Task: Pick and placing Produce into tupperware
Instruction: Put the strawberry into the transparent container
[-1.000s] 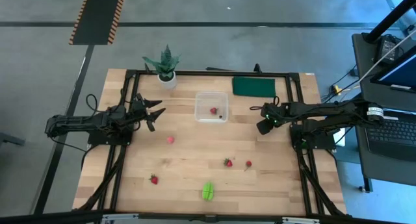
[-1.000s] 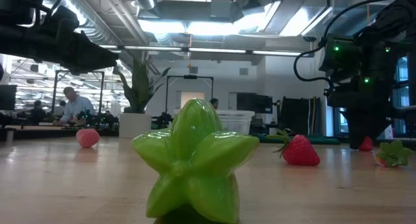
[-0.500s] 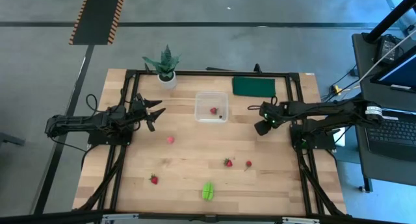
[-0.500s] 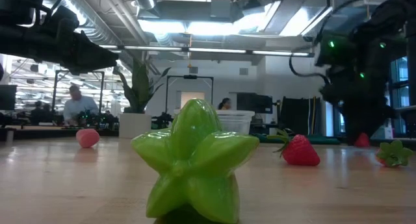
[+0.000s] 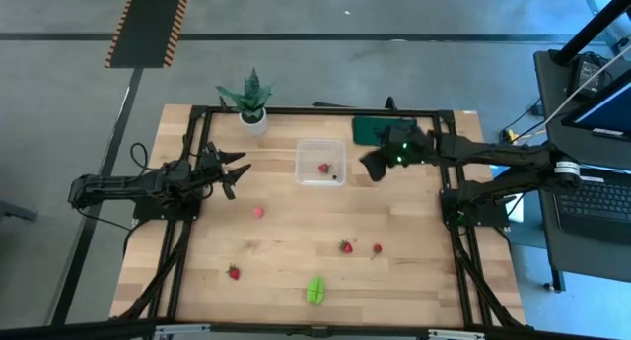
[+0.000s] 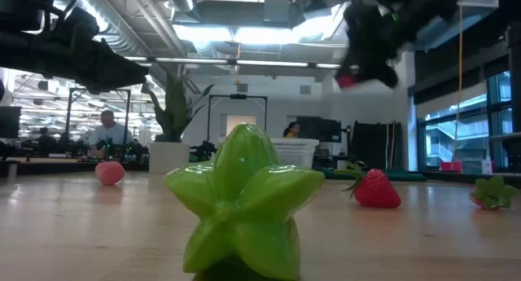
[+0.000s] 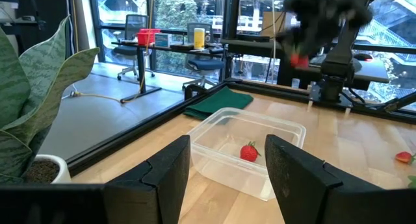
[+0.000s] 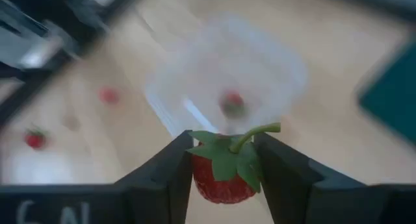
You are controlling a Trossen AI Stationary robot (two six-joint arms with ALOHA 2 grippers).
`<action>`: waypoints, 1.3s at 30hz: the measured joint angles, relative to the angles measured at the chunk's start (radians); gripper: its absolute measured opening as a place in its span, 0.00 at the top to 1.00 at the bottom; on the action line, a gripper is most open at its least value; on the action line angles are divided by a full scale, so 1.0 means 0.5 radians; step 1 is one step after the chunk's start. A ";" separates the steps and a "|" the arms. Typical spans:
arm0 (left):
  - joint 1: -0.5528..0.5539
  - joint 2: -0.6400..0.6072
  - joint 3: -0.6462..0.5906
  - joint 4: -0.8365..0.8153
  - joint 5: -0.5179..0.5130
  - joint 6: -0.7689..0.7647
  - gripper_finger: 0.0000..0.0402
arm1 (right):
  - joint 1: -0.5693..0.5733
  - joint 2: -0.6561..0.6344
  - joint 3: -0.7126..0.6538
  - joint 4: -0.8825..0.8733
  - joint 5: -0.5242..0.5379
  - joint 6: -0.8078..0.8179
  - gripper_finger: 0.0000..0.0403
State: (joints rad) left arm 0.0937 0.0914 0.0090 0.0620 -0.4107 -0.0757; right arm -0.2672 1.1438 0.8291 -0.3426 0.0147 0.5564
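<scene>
Now | right gripper point(image 8: 224, 175) clamped on strawberry point(image 8: 222, 178), upper right of centre | tupperware point(image 5: 321, 163) just left, ahead | left gripper point(image 5: 233, 170) parted, idle at left

A light wooden table point(image 5: 296, 271) with a dark metal frame along its edges carries everything here. At the far edge stands a spiky green plant in a white pot point(image 5: 252, 102), and further along that edge lies a flat dark green pad point(image 5: 367, 131), partly covered from above. Between them, a little nearer, sits the clear tupperware point(image 5: 321, 163), with one red strawberry point(image 5: 323, 168) inside. A pinkish berry point(image 5: 258, 212) lies on the bare wood to the left of centre. Nearer the front are two red strawberries close together point(image 5: 346, 247) point(image 5: 377, 248), another red strawberry point(image 5: 234, 273) off to the left, and a lime-green star-shaped fruit point(image 5: 315, 289) by the front edge.
</scene>
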 joint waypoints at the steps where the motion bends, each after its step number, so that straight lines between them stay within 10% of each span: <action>1: 0.000 0.000 0.000 0.000 0.000 0.000 0.52 | 0.000 0.014 0.066 0.035 0.002 -0.056 0.60; 18: -0.001 0.000 0.000 0.000 0.001 0.000 0.52 | -0.092 0.856 1.089 0.028 0.014 -0.862 0.59; 39: -0.001 0.001 0.000 0.000 0.001 0.000 0.52 | -0.115 1.730 1.106 -0.108 -0.298 -0.912 0.63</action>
State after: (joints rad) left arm 0.0934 0.0916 0.0088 0.0620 -0.4103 -0.0758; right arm -0.3248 2.0087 1.3819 -0.3965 -0.1345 0.1002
